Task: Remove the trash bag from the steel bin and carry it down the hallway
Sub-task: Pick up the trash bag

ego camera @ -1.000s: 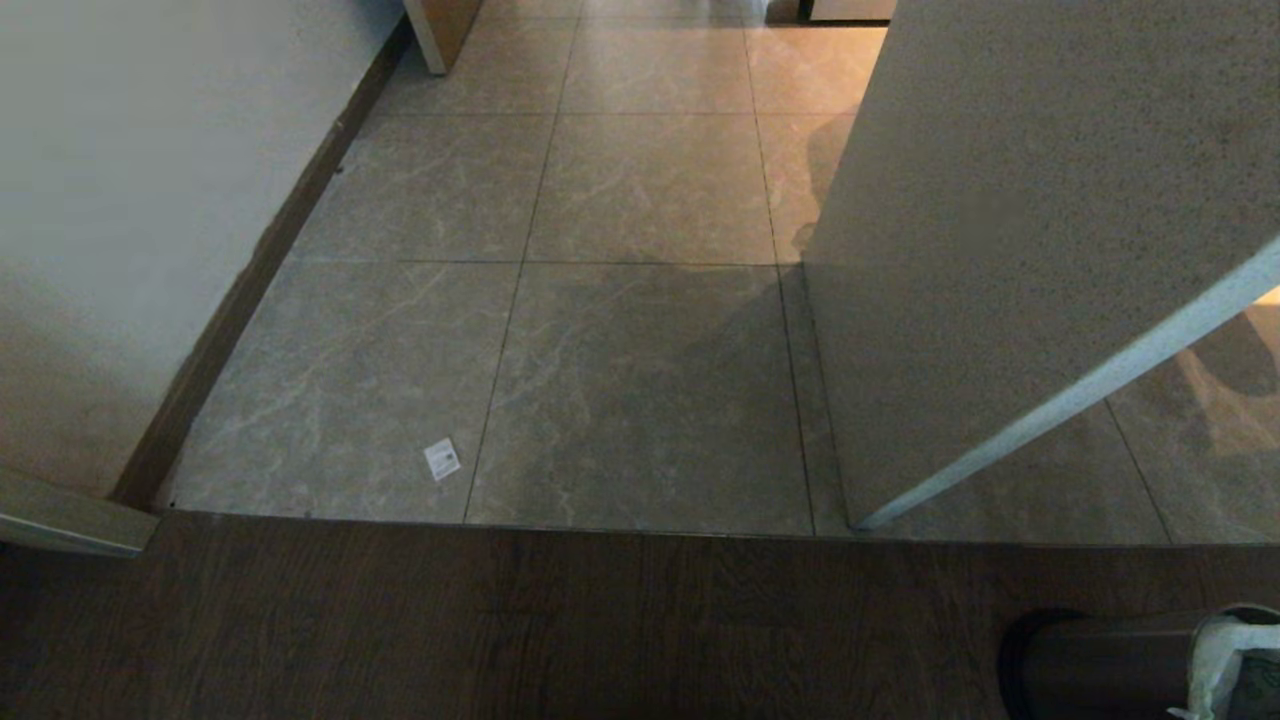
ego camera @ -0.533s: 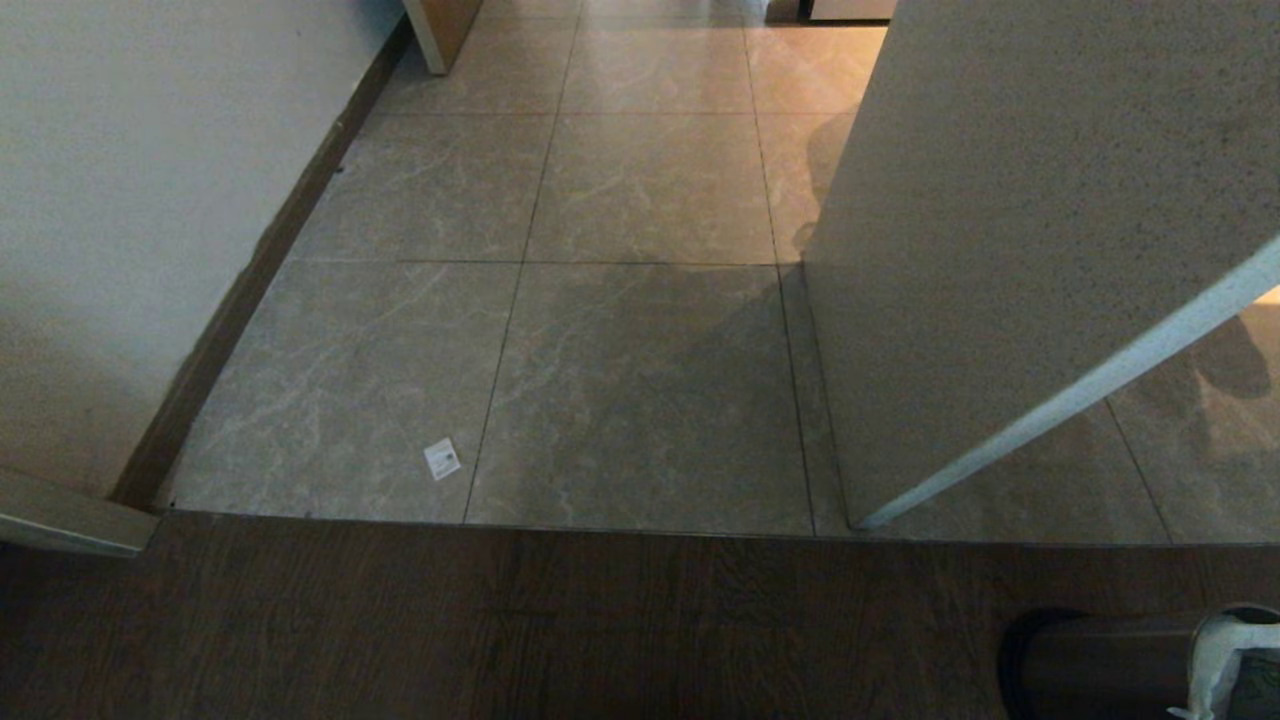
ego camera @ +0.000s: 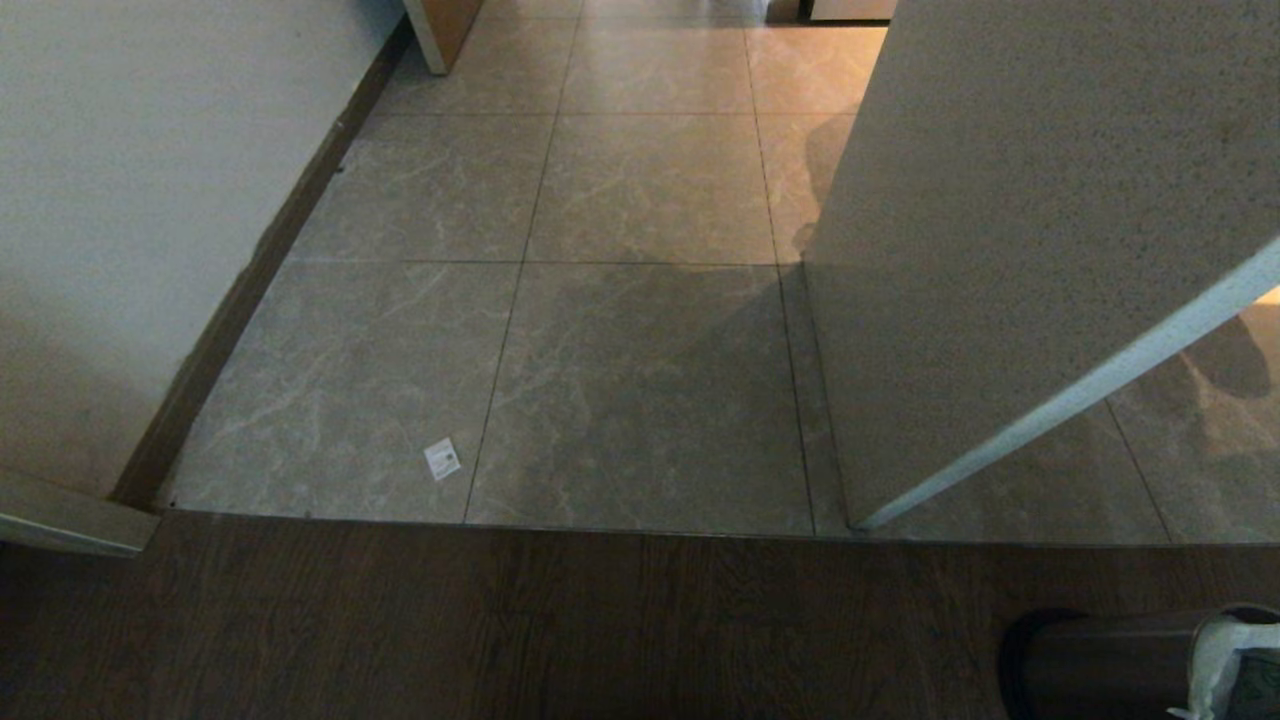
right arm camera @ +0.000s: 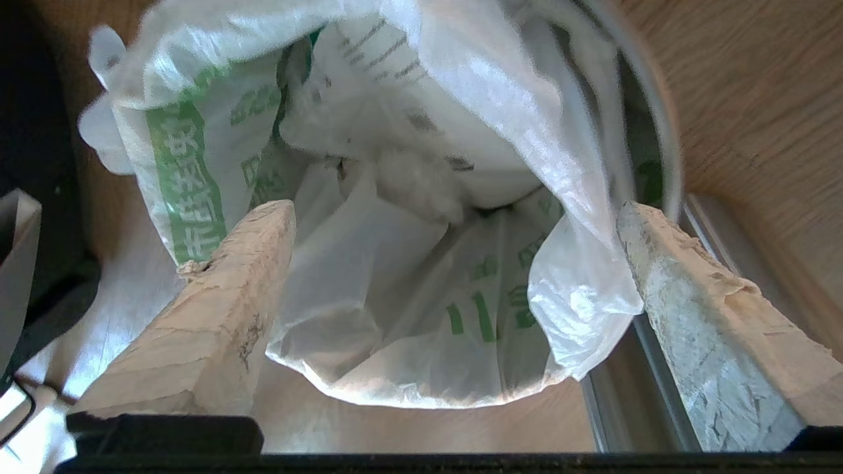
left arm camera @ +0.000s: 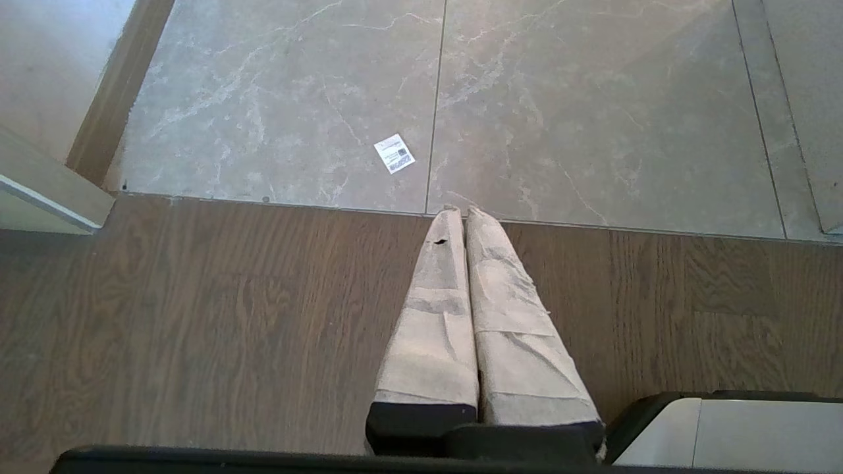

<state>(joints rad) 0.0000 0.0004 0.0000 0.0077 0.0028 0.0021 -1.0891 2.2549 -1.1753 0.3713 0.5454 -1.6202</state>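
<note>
Down in the bottom right corner of the head view sits the steel bin (ego camera: 1100, 665), on the dark wood floor (ego camera: 500, 620), with the trash bag (ego camera: 1225, 665) poking out of its top. Neither arm shows in that view.

From the right wrist camera, the right gripper (right arm camera: 454, 214) hangs right over the bin's mouth with its jaws spread wide, not grasping anything. One taped finger is over the bag's green-printed edge, the other is near the bin's rim (right arm camera: 665, 151). The bag (right arm camera: 421, 197) is crumpled and sits inside the bin.

The left gripper (left arm camera: 459, 212) is clenched, fingers pressed together, holding nothing, pointing at the seam where wood meets the hallway (ego camera: 650, 190) tiles. A small white scrap (left arm camera: 394, 153) lies on a tile just past that seam. White wall (ego camera: 130, 200) runs along the left.
</note>
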